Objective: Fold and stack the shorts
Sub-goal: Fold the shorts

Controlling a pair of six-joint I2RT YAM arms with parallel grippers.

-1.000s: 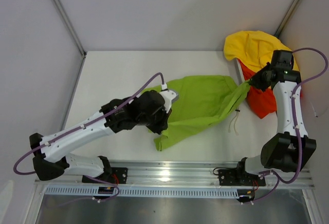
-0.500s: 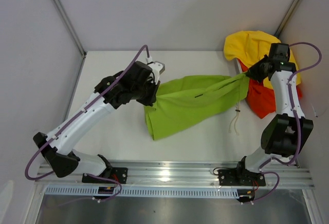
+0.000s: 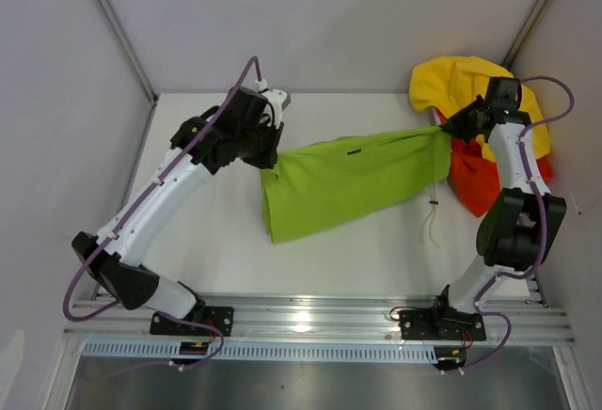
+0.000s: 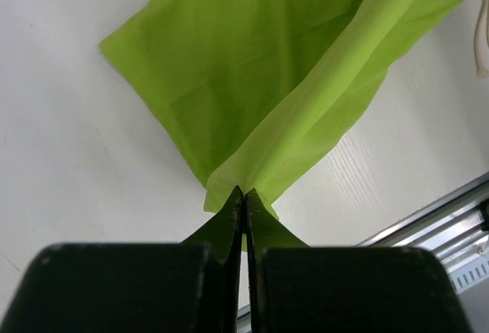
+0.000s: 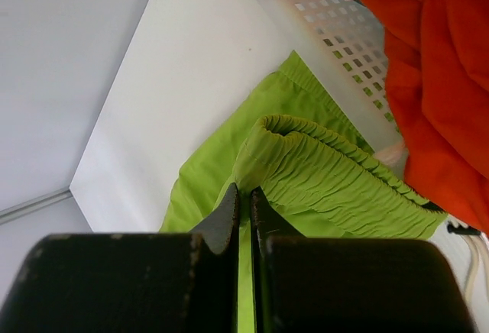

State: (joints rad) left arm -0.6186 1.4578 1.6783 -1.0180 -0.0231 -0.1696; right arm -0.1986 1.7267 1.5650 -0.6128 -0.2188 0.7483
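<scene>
The lime-green shorts [image 3: 348, 180] hang stretched between my two grippers across the middle of the table. My left gripper [image 3: 268, 154] is shut on a leg hem corner; the left wrist view shows the green cloth [image 4: 275, 81] pinched in the closed jaws [image 4: 245, 199]. My right gripper [image 3: 444, 128] is shut on the gathered waistband [image 5: 336, 172], with cloth between the jaws [image 5: 244, 195]. The white drawstring [image 3: 433, 217] dangles onto the table. The orange-red shorts [image 3: 475, 180] lie in a heap at the right, also in the right wrist view [image 5: 428, 58].
A yellow cloth [image 3: 466, 86] lies on top of the heap at the back right. A white perforated basket rim [image 5: 344, 35] shows under the orange-red cloth. A metal rail [image 3: 320, 321] runs along the near table edge. Grey walls close the back and sides.
Both grippers have moved toward the back of the table, the left one also further left, pulling the green shorts out longer and flatter. Both stay shut on the cloth.
</scene>
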